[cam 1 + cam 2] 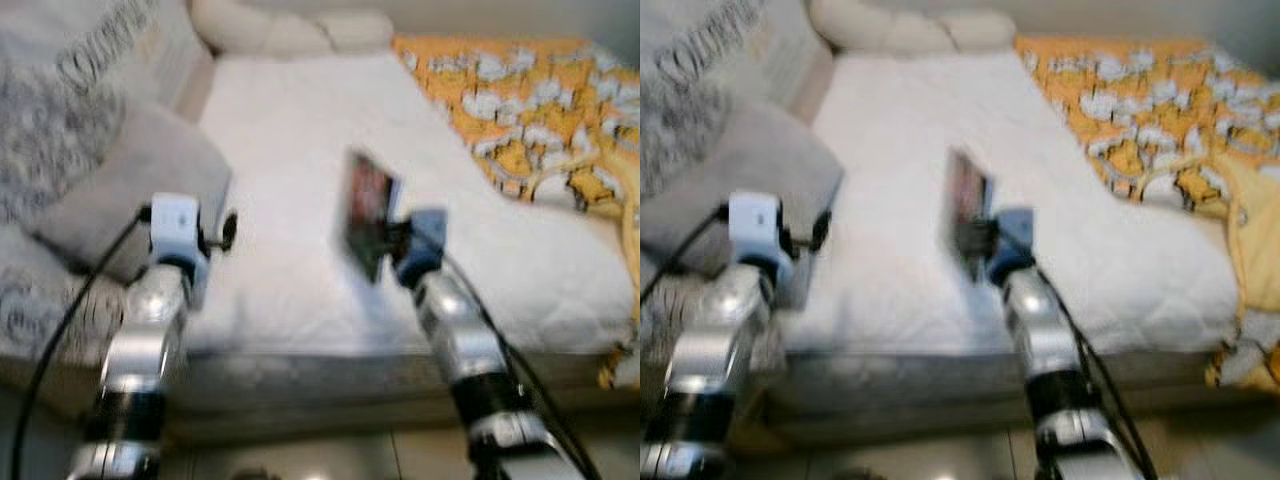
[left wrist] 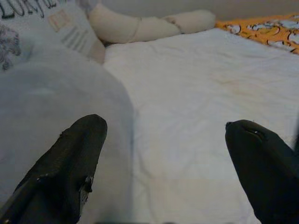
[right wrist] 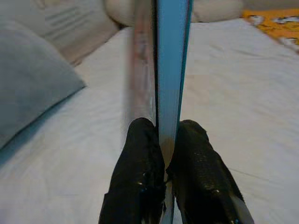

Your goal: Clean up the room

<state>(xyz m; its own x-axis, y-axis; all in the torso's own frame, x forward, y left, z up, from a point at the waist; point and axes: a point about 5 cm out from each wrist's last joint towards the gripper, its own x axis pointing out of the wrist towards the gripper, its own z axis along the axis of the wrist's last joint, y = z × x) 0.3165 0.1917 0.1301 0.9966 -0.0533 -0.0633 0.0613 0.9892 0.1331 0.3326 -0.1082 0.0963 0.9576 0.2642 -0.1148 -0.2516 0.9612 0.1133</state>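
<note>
My right gripper (image 1: 388, 238) is shut on a thin book (image 1: 366, 210) with a dark picture cover and a blue spine (image 3: 171, 65). It holds the book upright on edge above the near part of a bed with a white quilt (image 1: 300, 160). Both black fingers (image 3: 140, 172) pinch the book's near side edge. My left gripper (image 2: 163, 172) is open with nothing between its fingers, hovering at the bed's left side beside a grey pillow (image 1: 140, 175).
Printed grey cushions (image 1: 70, 90) lie along the bed's left. A cream bolster (image 1: 290, 30) lies at the head of the bed. An orange and white patterned blanket (image 1: 520, 100) covers the right side and hangs over the edge. The floor shows below the mattress edge.
</note>
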